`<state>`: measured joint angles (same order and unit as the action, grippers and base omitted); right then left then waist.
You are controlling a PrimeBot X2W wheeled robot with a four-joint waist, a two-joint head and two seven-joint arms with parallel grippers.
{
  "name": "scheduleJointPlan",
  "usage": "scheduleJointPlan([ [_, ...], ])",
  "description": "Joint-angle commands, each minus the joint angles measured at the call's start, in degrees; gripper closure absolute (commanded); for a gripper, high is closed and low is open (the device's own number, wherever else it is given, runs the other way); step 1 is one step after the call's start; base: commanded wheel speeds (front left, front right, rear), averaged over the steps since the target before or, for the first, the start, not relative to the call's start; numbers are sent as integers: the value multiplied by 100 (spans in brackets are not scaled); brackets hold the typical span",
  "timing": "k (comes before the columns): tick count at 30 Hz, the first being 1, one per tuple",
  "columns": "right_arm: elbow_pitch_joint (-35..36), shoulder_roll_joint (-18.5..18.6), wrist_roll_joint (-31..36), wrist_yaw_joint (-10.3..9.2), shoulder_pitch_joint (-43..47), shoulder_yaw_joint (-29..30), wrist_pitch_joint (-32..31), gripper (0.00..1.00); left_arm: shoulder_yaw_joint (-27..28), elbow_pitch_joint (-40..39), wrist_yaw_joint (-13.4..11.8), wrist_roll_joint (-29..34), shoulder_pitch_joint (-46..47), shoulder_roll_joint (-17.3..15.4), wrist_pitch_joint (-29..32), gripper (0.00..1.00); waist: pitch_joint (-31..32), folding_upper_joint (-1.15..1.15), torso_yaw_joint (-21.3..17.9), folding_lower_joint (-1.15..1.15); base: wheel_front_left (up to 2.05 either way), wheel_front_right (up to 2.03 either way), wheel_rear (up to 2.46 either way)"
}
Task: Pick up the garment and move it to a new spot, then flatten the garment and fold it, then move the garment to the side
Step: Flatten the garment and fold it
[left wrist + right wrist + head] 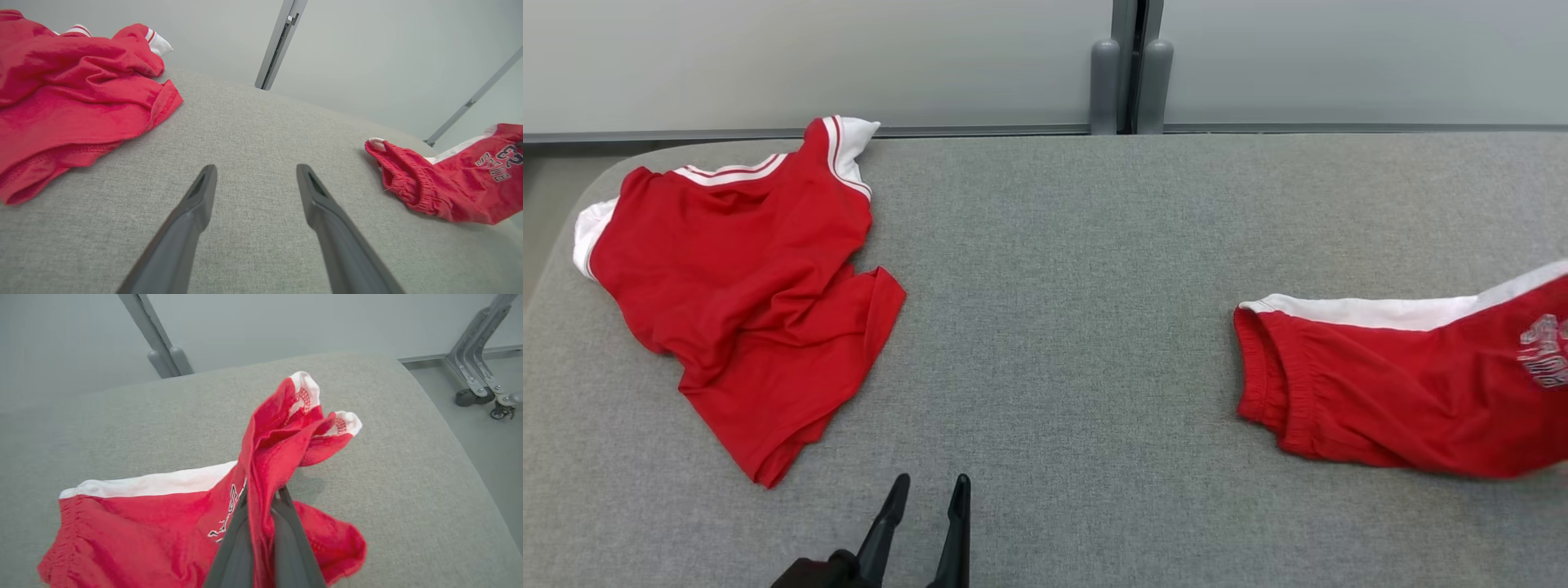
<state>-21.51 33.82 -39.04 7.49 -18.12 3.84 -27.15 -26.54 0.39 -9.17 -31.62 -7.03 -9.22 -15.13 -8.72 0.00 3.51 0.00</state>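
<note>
Left tool point(929, 490), at the lower middle of the head view, has both dark fingers spread wide. Right tool point(263, 500), bottom centre of its wrist view, is pinched tight on the red shorts point(135, 522).

Red shorts point(1405, 400) run off the head view's rt edge, so their far end and part of the print point(1545, 351) are cut, the print is too blurred to read, and the hem at lower rt is smeared. In the rt wrist view a bunched fold of cloth covers the tips of the right gripper point(263, 496) pinching it. Red shirt point(61, 102) is cut by the left wrist view's left edge, and left gripper point(931, 483) loses its base at the head view's bottom edge.
</note>
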Motion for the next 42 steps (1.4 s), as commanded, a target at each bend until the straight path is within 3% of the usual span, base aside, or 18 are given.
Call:
scheduleJointPlan([
  [1, 269, -85, -69, 1, 105, -92, -114, 100, 44, 34, 56, 71, -86, 40, -1, 0, 36, 0, 16, 0, 0, 0, 0],
  [5, 1378, -398, -181, 0, 233, -669, -574, 100, 198, 146, 184, 158, -99, 189, -2, 0, 64, 0, -26, 0, 0, 0, 0],
  [9, 1846, -1003, 91, 0, 114, -1280, -859, 100, 309, 299, 348, 247, -30, 264, -1, 0, 4, 0, -86, 0, 0, 0, 0],
  [14, 1294, -1859, 859, 0, -220, -1727, -758, 100, 322, 562, 552, 360, 252, 385, -2, 0, -112, 0, 71, 0, 0, 0, 0],
  [21, 672, -2270, 1294, 0, -198, -1818, -441, 100, 451, 744, 666, 429, 272, 507, -2, 0, -112, 0, 246, 0, 0, 0, 0],
  [22, 625, -2292, 1313, 0, -184, -1825, -415, 95, 468, 765, 683, 440, 245, 519, -2, 0, -101, 0, 246, 0, 0, 0, 0],
  [23, 582, -2329, 1308, 0, -174, -1842, -364, 79, 492, 785, 704, 451, 218, 530, -1, 0, -86, 0, 237, 0, 0, 0, 0],
  [24, 568, -2361, 1314, 1, -166, -1858, -303, 55, 512, 803, 709, 455, 196, 537, -1, 0, -66, 0, 221, 0, 0, 0, 0],
  [25, 564, -2384, 1316, 0, -148, -1876, -230, 0, 538, 817, 722, 453, 173, 542, -1, 0, -37, 0, 203, 0, 0, 0, 0],
  [30, 753, -2345, 1283, 0, 82, -2005, 88, 0, 605, 895, 758, 452, 37, 560, -1, 0, 193, 0, 124, 0, 0, 0, 0],
  [34, 1371, -2113, 1188, 0, 614, -2101, 498, 0, 751, 902, 741, 442, -177, 573, -2, 0, 565, 0, 19, 0, 0, 0, 0],
  [38, 1971, -1797, 1342, 0, 1321, -1840, 1173, 0, 962, 819, 716, 491, -430, 585, -1, 0, 867, 0, -71, 0, 0, 0, 0],
  [42, 2084, -1593, 1596, 0, 1948, -1359, 2102, 0, 1156, 673, 749, 581, -585, 596, -1, 0, 987, 0, -154, 0, 0, 0, 0],
])
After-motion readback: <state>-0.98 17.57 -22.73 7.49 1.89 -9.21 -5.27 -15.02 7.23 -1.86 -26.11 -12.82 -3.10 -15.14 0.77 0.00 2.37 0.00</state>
